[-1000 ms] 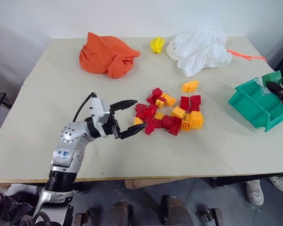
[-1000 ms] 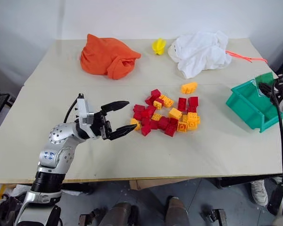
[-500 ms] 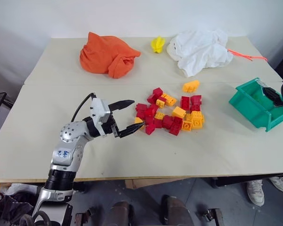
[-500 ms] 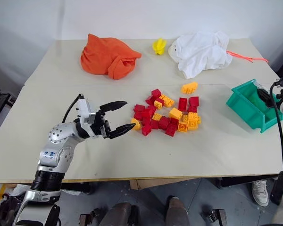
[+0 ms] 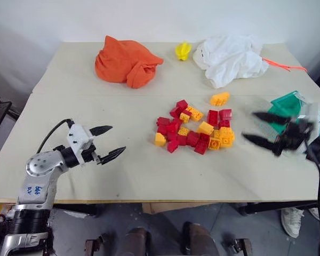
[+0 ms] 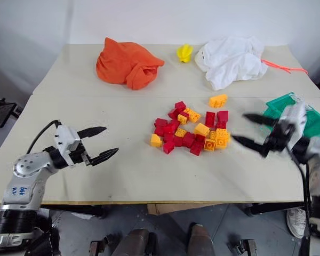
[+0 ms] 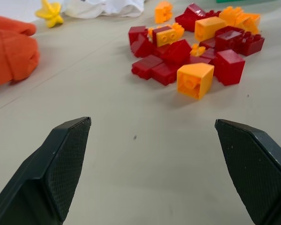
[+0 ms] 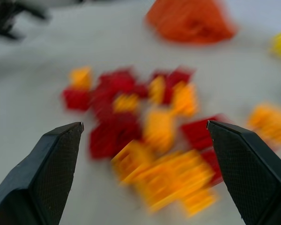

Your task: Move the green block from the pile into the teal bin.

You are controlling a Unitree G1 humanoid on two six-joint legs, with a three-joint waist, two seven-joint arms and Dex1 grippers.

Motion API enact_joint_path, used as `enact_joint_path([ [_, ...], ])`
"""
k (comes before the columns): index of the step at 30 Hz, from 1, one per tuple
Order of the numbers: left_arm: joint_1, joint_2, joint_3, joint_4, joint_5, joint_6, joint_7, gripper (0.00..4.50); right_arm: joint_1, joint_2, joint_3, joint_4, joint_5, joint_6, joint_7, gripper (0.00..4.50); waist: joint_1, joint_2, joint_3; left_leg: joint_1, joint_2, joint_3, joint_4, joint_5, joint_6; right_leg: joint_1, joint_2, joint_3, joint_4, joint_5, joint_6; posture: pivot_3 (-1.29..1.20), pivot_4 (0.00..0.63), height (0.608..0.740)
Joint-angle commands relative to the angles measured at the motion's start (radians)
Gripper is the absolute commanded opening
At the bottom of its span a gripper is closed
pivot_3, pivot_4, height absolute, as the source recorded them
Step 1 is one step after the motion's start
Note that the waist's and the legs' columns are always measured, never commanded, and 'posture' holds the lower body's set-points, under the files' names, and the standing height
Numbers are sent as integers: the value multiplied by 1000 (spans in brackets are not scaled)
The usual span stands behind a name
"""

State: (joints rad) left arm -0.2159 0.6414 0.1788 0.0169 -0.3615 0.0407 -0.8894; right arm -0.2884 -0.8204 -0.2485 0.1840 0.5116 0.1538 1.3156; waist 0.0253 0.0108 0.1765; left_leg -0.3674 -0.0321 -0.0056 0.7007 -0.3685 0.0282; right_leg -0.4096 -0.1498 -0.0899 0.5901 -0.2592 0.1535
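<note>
A: Starting at the left gripper [image 5: 117, 139]: apart or together?
B: Spread wide, clamped on nothing. Hanging low over the bare table [image 5: 149, 176], pointing toward the pile [image 5: 197, 130], well apart from it. Same from the wrist, with both black fingers [image 7: 68, 154] far apart and only tabletop between.

A: And at the right gripper [image 5: 249, 125]?
B: Likewise wide apart, empty. Held above the table just beside the right edge of the pile, tips aimed at it, not touching. Standing in front of the teal bin [image 6: 281, 101], covering part of it.

A: Moving outward to the pile?
B: Lying mid-table between the two grippers: red, yellow and orange bricks, loosely heaped. Nearest the left gripper, a yellow brick [image 7: 195, 79] at the heap's edge. Just behind the heap, apart from it, one orange brick [image 5: 220, 98].

A: Where to put the green block?
B: Cannot tell; inside of the bin hidden by its own wall and by the gripper in front.

A: And the bin itself?
B: Near the right edge of the table, well apart from the pile.

A: Farther back?
B: Along the far side, a crumpled orange cloth [image 5: 127, 66], a small yellow thing [image 5: 183, 50], star-shaped as far as can be made out, then a white cloth [image 5: 229, 53] with an orange cord [image 5: 285, 65] trailing to the right
</note>
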Motion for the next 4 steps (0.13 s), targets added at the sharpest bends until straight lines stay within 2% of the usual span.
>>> enact_joint_path([
  [1, 27, 7, 26, -9, 12, -41, 6, 4500, 59, 10, 24, -32, -34, -75, 34, 4425, 0, 0, 0, 0, 0, 0, 0, 0, 0, 0, 0, 0, 0, 0, 0, 0, 150, 740],
  [4, 39, -4, 37, -17, 19, -40, 44, 4500, 92, 28, 37, -54, -36, -92, 22, 4425, -2, 0, 0, 0, 0, 0, 0, 0, 0, 0, 0, 0, 0, 0, 0, 0, 150, 740],
])
